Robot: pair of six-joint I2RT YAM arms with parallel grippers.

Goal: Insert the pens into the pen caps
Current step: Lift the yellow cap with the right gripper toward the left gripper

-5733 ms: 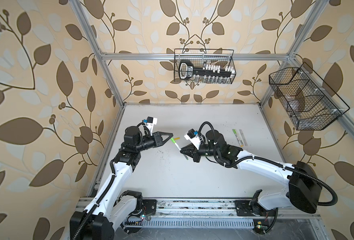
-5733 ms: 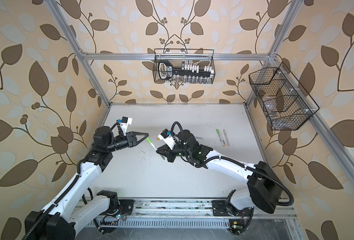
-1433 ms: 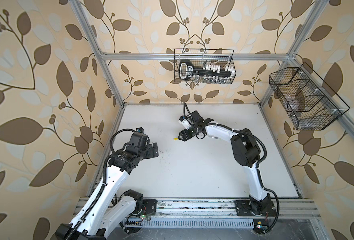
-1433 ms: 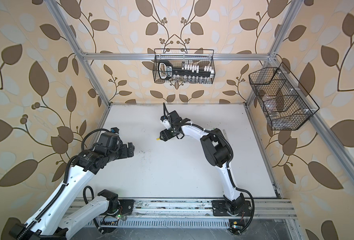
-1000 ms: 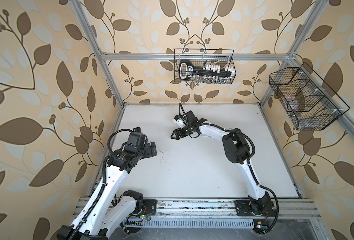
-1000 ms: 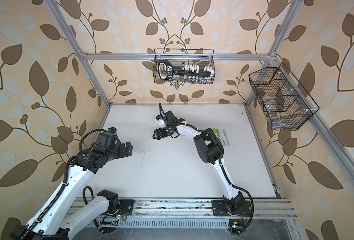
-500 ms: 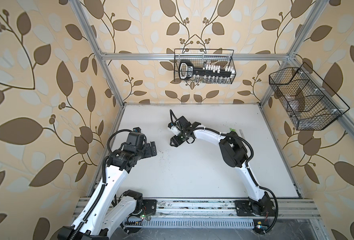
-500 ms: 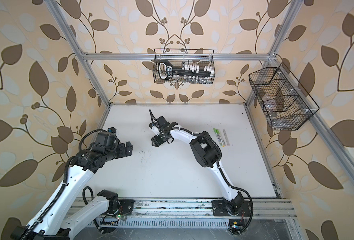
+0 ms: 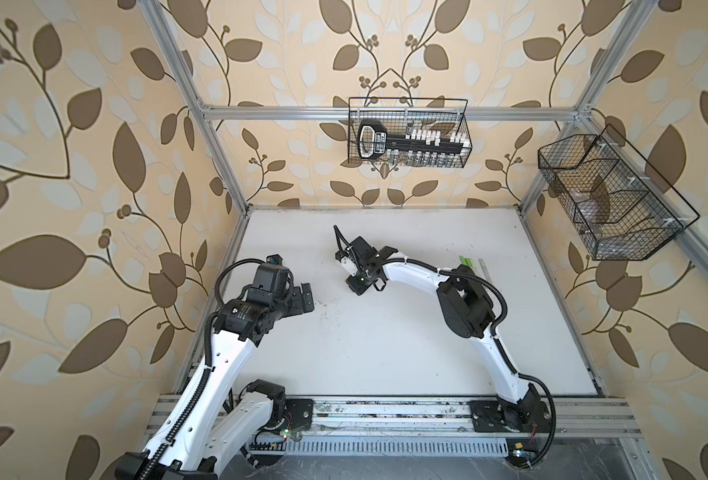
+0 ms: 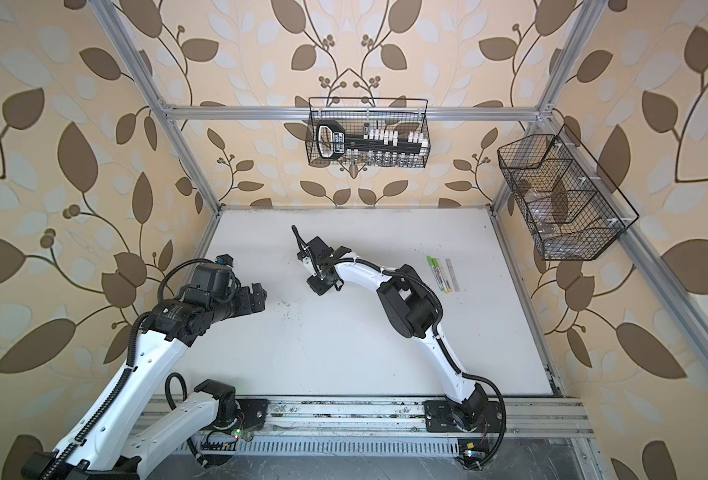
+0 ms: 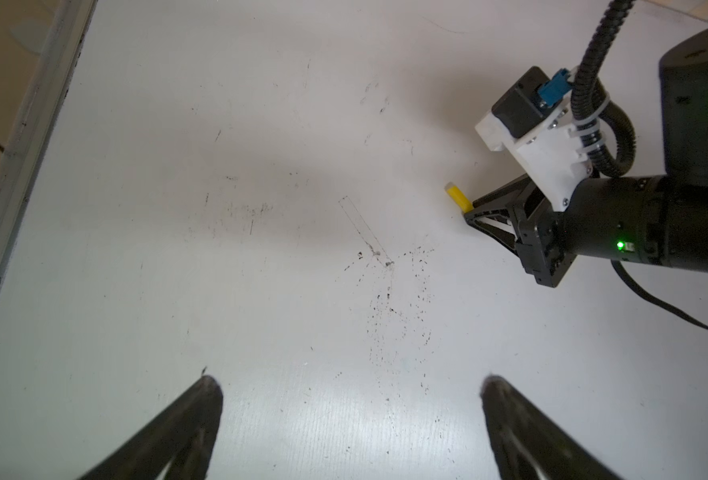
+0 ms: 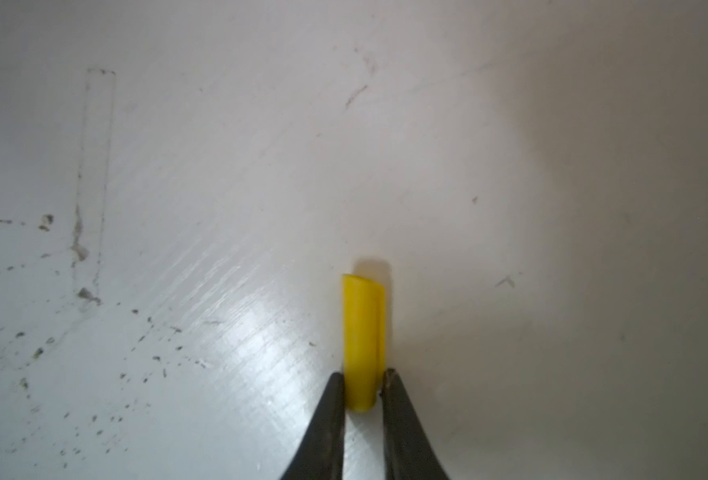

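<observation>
The yellow cap (image 12: 363,340) is not yet pinched by the right gripper (image 12: 363,388), whose two dark tips are closing on its sides near one end. It is low by the white table (image 9: 385,353); whether it touches the table cannot be told. In both top views this gripper (image 9: 356,287) (image 10: 318,286) is seen at about 10 o'clock from the middle of the table. The left gripper (image 11: 350,384) is spread wide with nothing in it, and it is found toward the table's 9 o'clock side, well apart from the cap. Dark specks (image 11: 389,307) are scattered on the table between the two grippers. A few pens (image 10: 439,276) with green ends are laid side by side at about 2 o'clock, partly hidden by the right arm (image 9: 464,299) in a top view. Two wire baskets are hung on the walls: the back basket (image 9: 460,120) at 12 o'clock and the side basket (image 9: 634,232) at 2 o'clock.
</observation>
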